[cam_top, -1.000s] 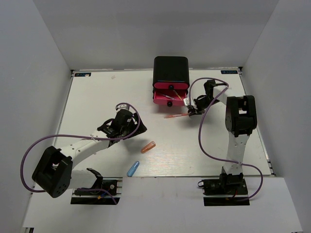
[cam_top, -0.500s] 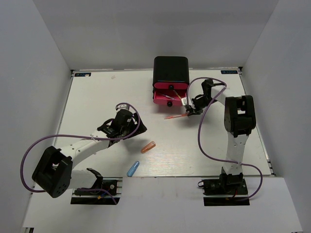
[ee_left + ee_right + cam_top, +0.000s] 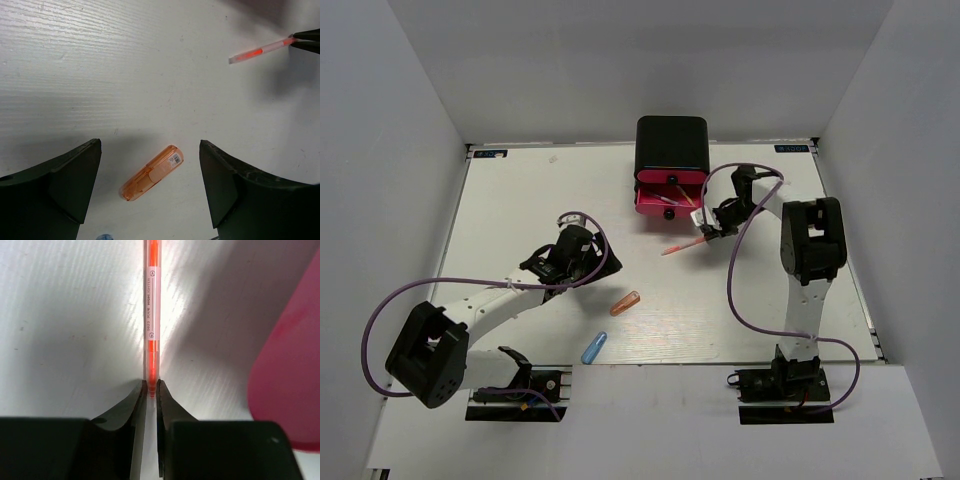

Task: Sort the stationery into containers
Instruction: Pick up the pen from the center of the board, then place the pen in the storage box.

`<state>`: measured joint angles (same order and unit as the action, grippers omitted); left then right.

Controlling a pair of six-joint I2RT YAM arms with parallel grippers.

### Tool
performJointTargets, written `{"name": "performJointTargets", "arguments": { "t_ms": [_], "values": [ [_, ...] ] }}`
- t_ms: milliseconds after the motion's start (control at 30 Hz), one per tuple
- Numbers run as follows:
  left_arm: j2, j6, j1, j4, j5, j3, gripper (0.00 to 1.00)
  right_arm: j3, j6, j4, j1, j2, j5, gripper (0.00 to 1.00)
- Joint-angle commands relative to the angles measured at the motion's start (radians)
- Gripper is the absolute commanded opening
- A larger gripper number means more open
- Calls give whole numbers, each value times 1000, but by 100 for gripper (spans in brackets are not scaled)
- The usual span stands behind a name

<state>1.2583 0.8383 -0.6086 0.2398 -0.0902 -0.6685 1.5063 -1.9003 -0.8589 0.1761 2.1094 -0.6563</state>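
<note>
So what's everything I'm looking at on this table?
table: one, white, under everything
cabinet: one, black, far edge
drawers: at least two showing, pink, only the lower one pulled out of the cabinet
pen: one, orange, beside the drawers, held at one end
orange capsule: one, mid-table
blue capsule: one, near edge
cables: two, purple, one per arm
left gripper: open, above the orange capsule
right gripper: shut on the pen
</note>
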Motion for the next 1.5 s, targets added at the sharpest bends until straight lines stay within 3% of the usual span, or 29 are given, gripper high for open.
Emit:
{"name": "performJointTargets", "arguments": {
  "t_ms": [0, 100, 433, 600, 633, 733, 900, 1233, 1333, 1400, 1467],
  "values": [
    [-33, -8, 4, 6, -13, -14, 89, -58, -8, -91, 5, -9, 95, 6],
    [-51, -8, 4, 6, -13, -5, 89, -58, 13, -130, -3, -43, 38, 0],
    [-60, -8, 4, -4, -13, 6, 89, -140, -19, -256, 17, -322, -170, 0],
    [-60, -37, 4, 9, -3, 6, 89, -44, 206, -178, 36, -404, -313, 0],
    [-60, -50, 4, 9, 6, 6, 89, -12, 365, -64, 42, -417, -328, 0],
    [-69, -106, 4, 29, 6, -6, 87, 23, 588, 121, 55, -414, -293, 0],
    [-33, -215, -5, 85, 35, -58, 85, 75, 776, 319, 72, -347, -171, 0],
    [6, -281, -14, 76, 115, -88, 84, 201, 751, 310, 100, -197, -33, 1],
    [6, -281, -14, 67, 124, -88, 84, 186, 733, 302, 103, -184, 0, 5],
    [6, -281, -14, 67, 135, -88, 84, 181, 725, 291, 102, -181, 7, 15],
    [6, -281, -14, 67, 135, -88, 84, 175, 719, 282, 102, -184, 3, 15]
  ]
}}
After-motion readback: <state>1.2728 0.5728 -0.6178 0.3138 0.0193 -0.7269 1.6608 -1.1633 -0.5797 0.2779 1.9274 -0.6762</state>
